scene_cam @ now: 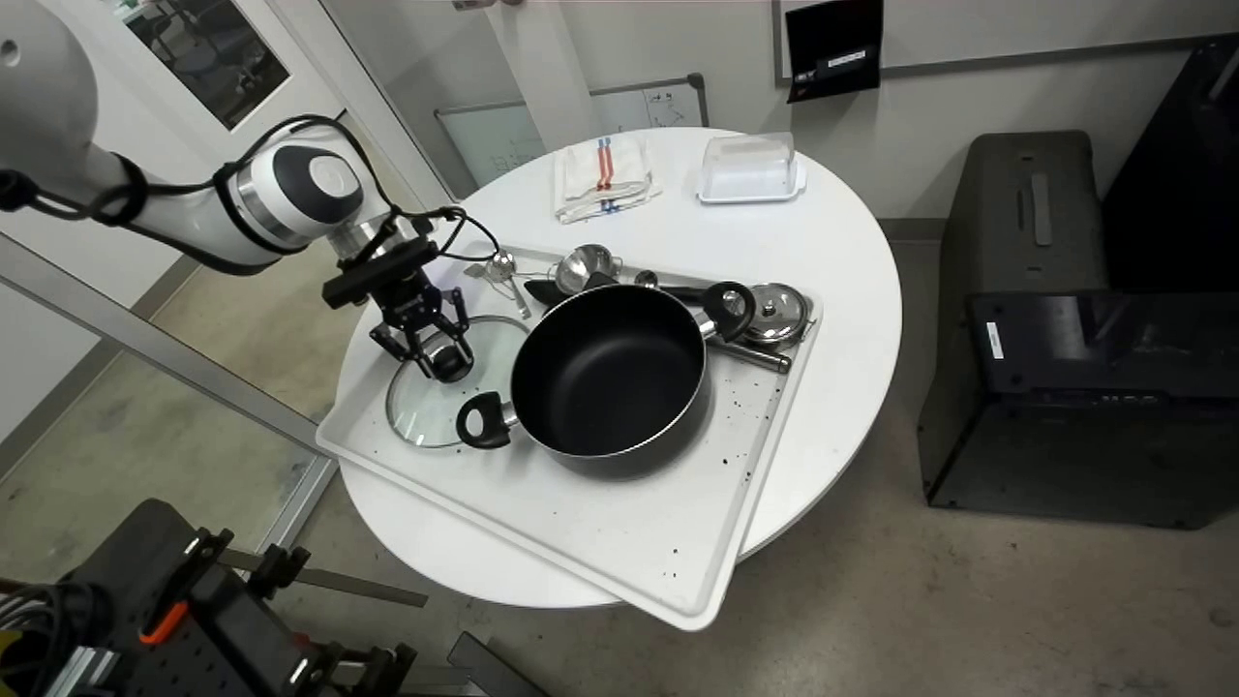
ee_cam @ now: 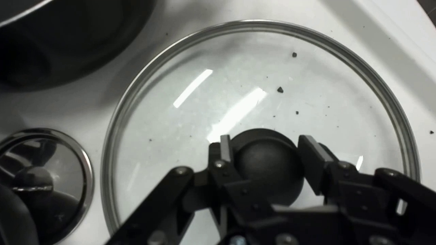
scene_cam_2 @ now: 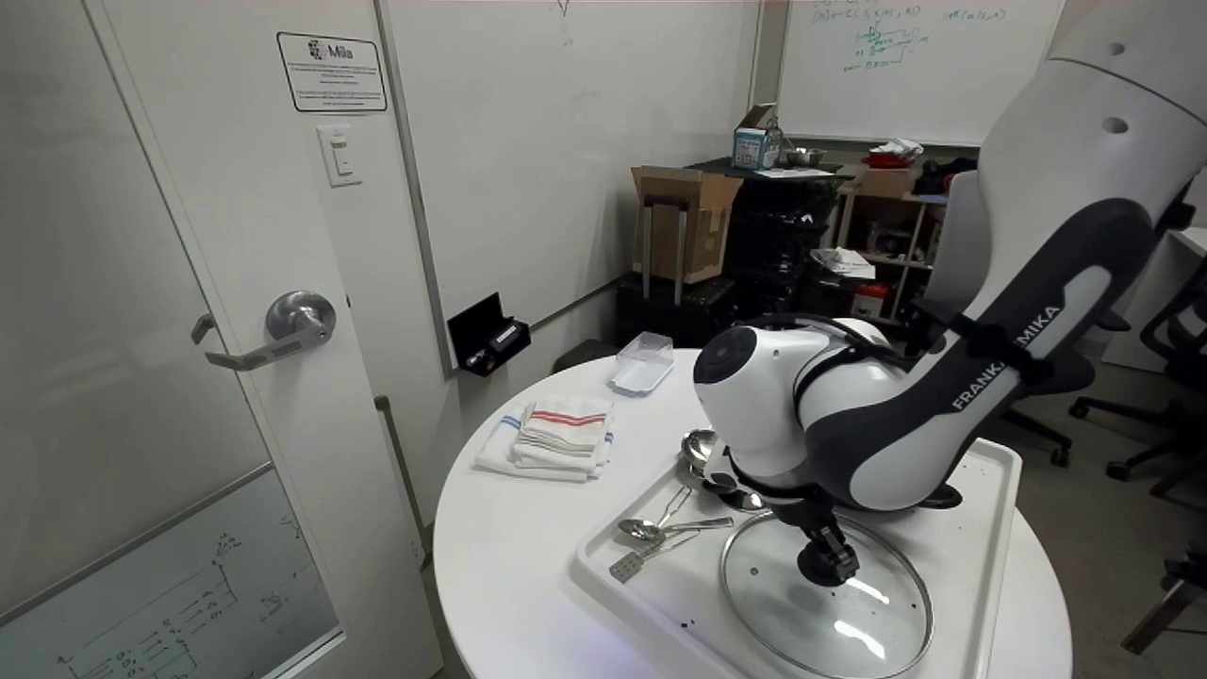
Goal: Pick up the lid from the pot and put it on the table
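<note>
Glass lid (ee_cam: pixel 272 105) spans the middle of the wrist view, its black knob (ee_cam: pixel 269 170) sitting between the fingers (ee_cam: pixel 312 165) of the gripper (ee_cam: pixel 264 146); the pot (ee_cam: pixel 85 41) shows upper left.

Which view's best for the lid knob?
Wrist view: the knob appears large and mostly uncovered between the jaws of the gripper. Both exterior views show it small, partly covered by the gripper.

Pot (scene_cam: pixel 608 373) on tray (scene_cam: pixel 600 528), lid (scene_cam_2: pixel 820 604) just beside it, tray on table (scene_cam: pixel 837 252).
</note>
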